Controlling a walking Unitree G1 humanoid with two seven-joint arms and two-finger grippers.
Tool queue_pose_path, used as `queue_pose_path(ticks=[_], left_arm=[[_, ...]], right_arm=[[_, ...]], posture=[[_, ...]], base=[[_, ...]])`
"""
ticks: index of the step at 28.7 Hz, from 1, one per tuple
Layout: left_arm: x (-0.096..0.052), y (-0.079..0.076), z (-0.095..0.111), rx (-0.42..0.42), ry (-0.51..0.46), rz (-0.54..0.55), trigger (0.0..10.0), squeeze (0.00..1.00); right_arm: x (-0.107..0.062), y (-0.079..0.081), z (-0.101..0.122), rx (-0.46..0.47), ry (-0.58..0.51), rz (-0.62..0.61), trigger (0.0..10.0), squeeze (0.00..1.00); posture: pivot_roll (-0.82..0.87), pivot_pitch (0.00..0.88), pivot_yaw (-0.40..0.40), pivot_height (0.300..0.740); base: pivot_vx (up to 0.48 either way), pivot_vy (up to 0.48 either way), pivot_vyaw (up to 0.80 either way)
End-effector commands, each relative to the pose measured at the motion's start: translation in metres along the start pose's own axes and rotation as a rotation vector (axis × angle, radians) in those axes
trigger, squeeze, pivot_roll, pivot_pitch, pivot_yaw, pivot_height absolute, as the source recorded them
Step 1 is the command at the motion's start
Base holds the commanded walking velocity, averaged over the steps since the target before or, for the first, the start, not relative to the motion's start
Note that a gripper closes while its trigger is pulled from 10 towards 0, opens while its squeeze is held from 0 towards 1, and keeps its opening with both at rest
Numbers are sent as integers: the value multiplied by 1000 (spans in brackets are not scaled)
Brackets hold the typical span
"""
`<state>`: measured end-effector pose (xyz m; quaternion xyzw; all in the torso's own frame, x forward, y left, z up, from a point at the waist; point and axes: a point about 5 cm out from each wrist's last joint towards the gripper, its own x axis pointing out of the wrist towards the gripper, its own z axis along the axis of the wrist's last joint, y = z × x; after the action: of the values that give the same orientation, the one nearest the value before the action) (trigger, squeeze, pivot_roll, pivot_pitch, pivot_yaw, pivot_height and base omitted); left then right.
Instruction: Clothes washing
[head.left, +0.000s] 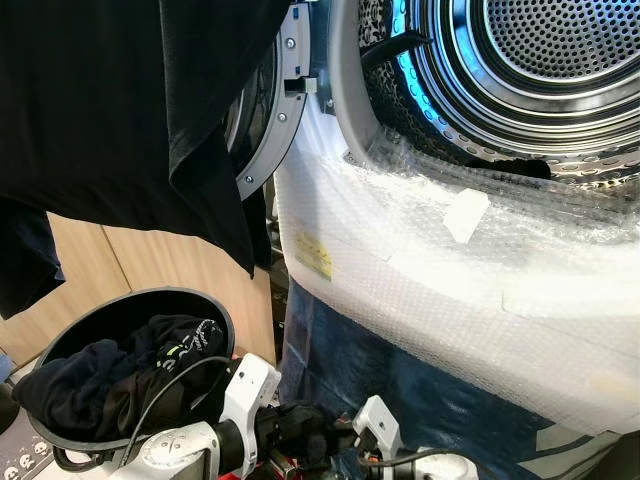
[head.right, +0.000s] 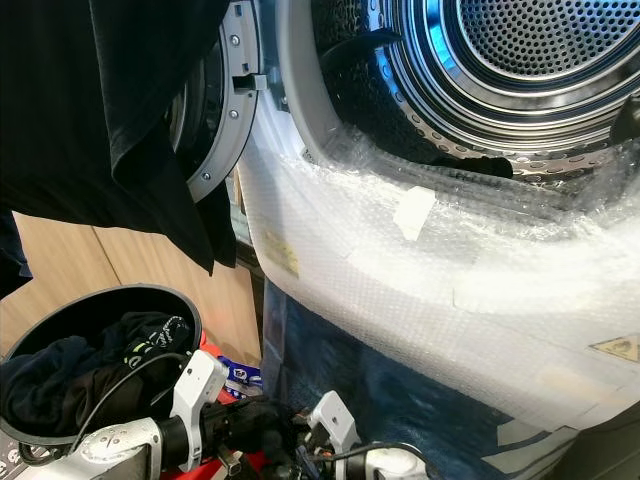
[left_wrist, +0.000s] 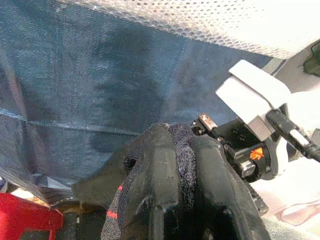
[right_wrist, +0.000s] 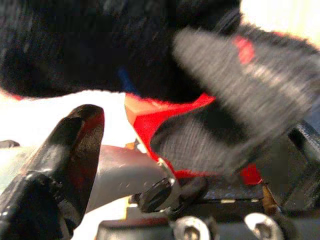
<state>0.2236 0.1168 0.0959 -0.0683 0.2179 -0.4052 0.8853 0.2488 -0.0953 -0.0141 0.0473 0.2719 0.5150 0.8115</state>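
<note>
My left gripper is low in front of the washing machine, shut on a small dark cloth with red marks. In the left wrist view the cloth bulges between the black fingers. My right gripper is right beside it, facing the same cloth, with one black finger spread wide, so it looks open. The steel drum stands open above, with a dark item on its lower lip. A round dark basket at the lower left holds dark clothes.
A large black garment hangs at the upper left, partly covering the open washer door. Bubble wrap covers the washer's front, with blue sheeting below it. Wooden cabinet panels stand behind the basket.
</note>
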Motion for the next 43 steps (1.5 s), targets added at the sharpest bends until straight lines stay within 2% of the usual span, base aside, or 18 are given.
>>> queue_pose_path(ticks=[1, 7, 15, 24, 25, 28, 29, 43], left_arm=[[-1, 2, 2, -1, 6, -1, 0, 0], [0, 4, 4, 2, -2, 7, 0, 0], [0, 4, 5, -2, -8, 11, 0, 0], [0, 3, 5, -6, -9, 9, 0, 0], [0, 3, 4, -7, -7, 11, 0, 0], [0, 3, 4, -7, -6, 13, 0, 0], [0, 3, 4, -6, -5, 12, 0, 0], [0, 4, 4, -5, -2, 16, 0, 0]], right_arm=[[3, -2, 9, -17, -28, -8, 10000, 0], [7, 1, 10, -2, -48, -22, 10000, 0], [10, -3, 8, 14, -37, -142, 10000, 0], [9, -7, 10, 35, -65, -218, 10000, 0], [8, -9, 10, 41, -70, -240, 549, 0], [7, -10, 10, 45, -72, -248, 549, 0], [7, -11, 12, 46, -83, -253, 0, 0], [9, -10, 17, 72, -132, -246, 0, 0]], posture=[[118, 0, 22, 740], [119, 0, 22, 740], [124, 0, 20, 740], [121, 0, 19, 740], [121, 0, 19, 740], [121, 0, 19, 740], [119, 0, 19, 740], [121, 0, 18, 740]], base=[[0, 0, 0], [0, 0, 0], [0, 0, 0], [0, 0, 0], [0, 0, 0], [0, 0, 0], [0, 0, 0], [0, 0, 0]])
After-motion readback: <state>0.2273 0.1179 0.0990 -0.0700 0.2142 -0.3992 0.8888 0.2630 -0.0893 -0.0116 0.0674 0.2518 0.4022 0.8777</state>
